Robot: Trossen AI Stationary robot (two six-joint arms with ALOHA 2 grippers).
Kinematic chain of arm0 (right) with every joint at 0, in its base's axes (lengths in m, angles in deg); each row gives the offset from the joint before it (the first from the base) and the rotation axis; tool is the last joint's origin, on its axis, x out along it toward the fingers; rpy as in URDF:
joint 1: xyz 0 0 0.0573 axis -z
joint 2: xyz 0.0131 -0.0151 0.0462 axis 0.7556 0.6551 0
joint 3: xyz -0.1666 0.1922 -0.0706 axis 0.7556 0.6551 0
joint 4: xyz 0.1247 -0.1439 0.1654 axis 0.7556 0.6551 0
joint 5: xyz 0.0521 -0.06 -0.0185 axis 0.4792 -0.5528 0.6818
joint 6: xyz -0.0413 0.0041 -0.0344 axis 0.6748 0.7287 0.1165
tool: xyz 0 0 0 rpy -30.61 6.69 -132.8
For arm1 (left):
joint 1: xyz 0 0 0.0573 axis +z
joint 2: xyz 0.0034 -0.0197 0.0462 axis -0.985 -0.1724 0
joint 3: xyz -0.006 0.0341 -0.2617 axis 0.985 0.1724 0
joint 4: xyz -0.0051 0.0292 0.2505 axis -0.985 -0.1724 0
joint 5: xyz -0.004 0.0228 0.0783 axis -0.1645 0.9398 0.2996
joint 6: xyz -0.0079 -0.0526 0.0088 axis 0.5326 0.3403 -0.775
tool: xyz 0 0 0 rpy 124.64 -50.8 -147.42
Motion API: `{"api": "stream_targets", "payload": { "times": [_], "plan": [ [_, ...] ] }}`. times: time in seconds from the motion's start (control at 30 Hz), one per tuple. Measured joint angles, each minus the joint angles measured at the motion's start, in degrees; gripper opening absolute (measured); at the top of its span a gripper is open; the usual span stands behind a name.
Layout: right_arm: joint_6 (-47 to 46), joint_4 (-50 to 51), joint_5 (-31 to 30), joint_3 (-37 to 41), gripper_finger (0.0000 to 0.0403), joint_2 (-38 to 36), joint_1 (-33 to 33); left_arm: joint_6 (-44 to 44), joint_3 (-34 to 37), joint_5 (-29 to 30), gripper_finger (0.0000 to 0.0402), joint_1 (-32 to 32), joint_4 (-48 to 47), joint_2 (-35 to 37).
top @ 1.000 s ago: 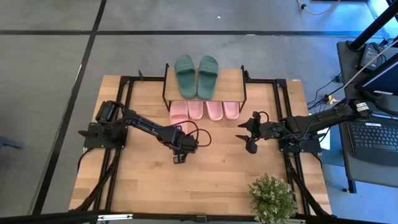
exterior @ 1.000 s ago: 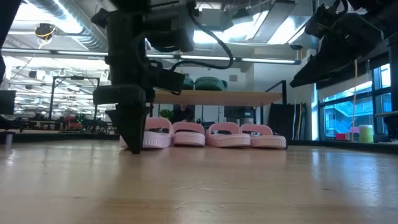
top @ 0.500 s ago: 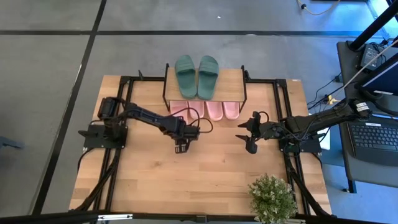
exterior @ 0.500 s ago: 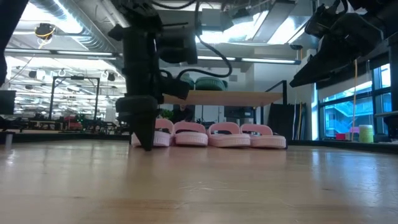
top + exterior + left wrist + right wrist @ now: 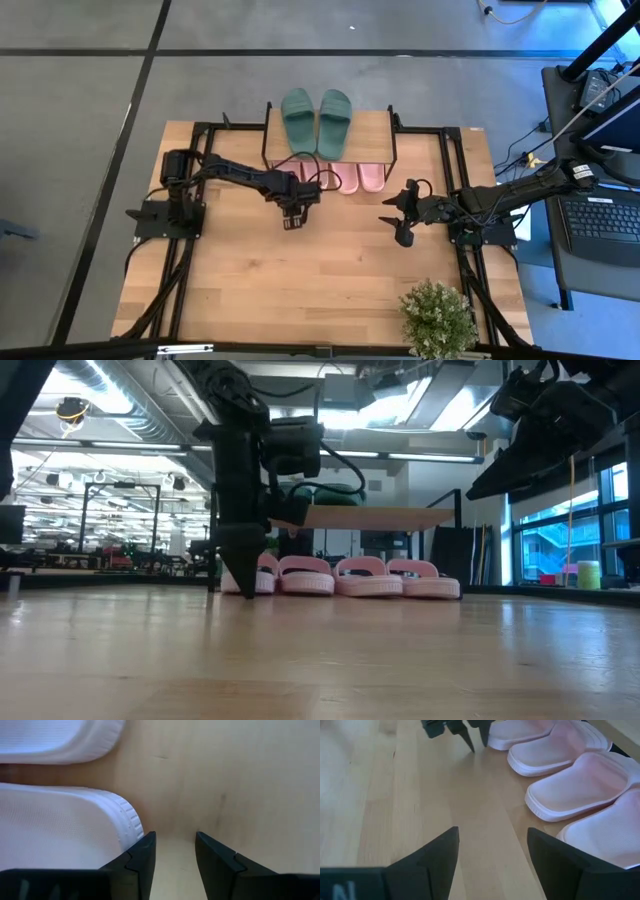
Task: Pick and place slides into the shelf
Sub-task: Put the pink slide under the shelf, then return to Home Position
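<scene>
Beside the pink slides (image 5: 345, 178) under the shelf (image 5: 375, 128), left tool (image 5: 292, 219) hovers part-open, empty; no writing legible.

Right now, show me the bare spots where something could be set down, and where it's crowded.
Free: the light wooden tabletop between the open left tool, the open right tool and the green potted plant. Also the small wooden shelf top, right of the dark green slides. Crowded: under the shelf, where the light pink slides fill the row.
</scene>
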Motion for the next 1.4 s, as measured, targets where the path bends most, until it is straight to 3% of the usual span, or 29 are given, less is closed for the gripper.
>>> {"api": "stream_targets", "payload": {
  "times": [0.53, 0.73, 0.87, 1.0, 1.1, 1.2, 1.3, 1.4],
  "plan": [
    [0.0, 0.0, 0.0, 0.0, 0.0236, 0.0, 0.0, -2.7, 0.0, -2.8, 0.0127, 3.9, 1.4, 0.0],
    [0.0, -1.3, 0.0, 0.0, 0.0236, 0.0, 0.0, -4.4, 0.4, -15.6, 0.0127, 2.0, 0.1, 2.5],
    [4.4, -1.9, 0.9, -1.7, 0.0236, -1.0, 0.0, -7.4, 0.3, -26.2, 0.0127, 1.5, 0.5, 7.7],
    [9.1, -2.0, 1.0, -4.6, 0.0236, -4.1, 0.0, -9.3, 0.2, -31.1, 0.0127, 1.2, 1.5, 15.1],
    [13.6, -2.3, 1.0, -6.0, 0.0236, -7.6, 0.0, -9.7, 0.5, -29.7, 0.0127, 1.3, 3.3, 22.1],
    [17.9, -2.1, 0.4, -6.2, 0.0236, -11.7, 0.0, -7.6, 3.7, -21.3, 0.0127, 0.5, 10.0, 31.5],
    [20.7, -1.8, -3.1, -4.9, 0.0236, -16.5, 0.1, -5.5, 11.3, -9.5, 0.0127, -0.8, 20.2, 42.0],
    [22.4, -1.2, -5.5, -3.0, 0.0236, -21.4, 0.2, -5.8, 21.2, -7.4, 0.0127, -1.8, 28.6, 51.8]
  ]
}}
